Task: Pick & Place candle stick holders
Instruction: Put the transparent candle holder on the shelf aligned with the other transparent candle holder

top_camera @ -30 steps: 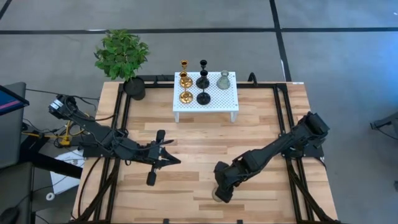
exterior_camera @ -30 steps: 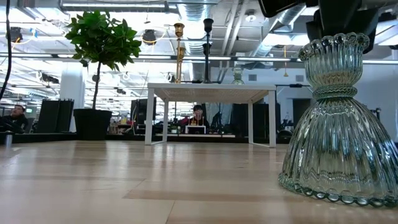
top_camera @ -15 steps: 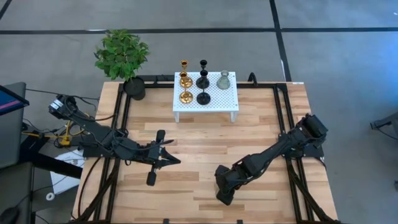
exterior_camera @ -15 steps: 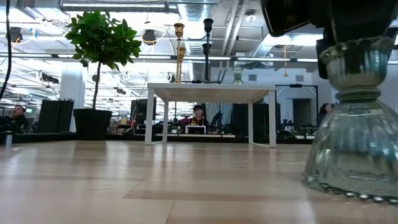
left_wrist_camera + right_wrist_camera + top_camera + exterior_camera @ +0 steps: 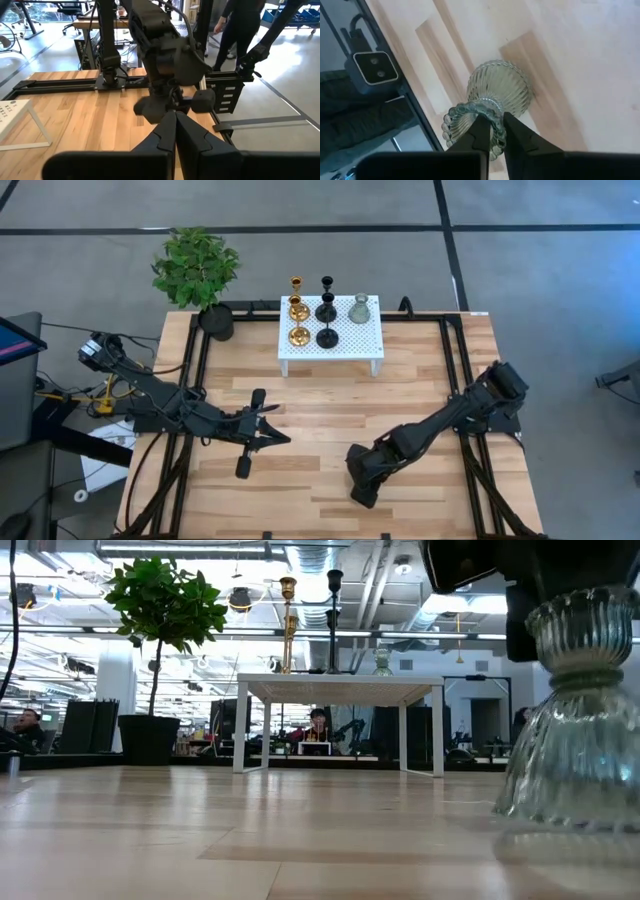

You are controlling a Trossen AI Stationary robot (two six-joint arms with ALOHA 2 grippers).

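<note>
A clear ribbed glass candle stick holder stands near the table's front edge, right of the middle, with my right gripper shut on its top. From above, the right gripper hides it. Two gold holders, two black ones and a grey-green one stand on their bases on the small white perforated stand at the back. My left gripper hovers shut and level over the table's left middle, holding nothing. My right gripper pinches the scalloped rim of the holder's top cup between its two fingers. One finger lies over the cup's mouth and the other outside it. The fingers slant down from above. The holder stays upright; whether its base touches the table I cannot tell.
A potted plant in a black pot stands at the table's back left corner. Black frame rails run along the table's sides. Bare wood lies between the stand and both grippers. People sit in the room beyond the table.
My right gripper has shut on the glass holder's top rim, having stood about half open around it a second ago. The holder has shifted a little toward the table's right edge and stays upright.
</note>
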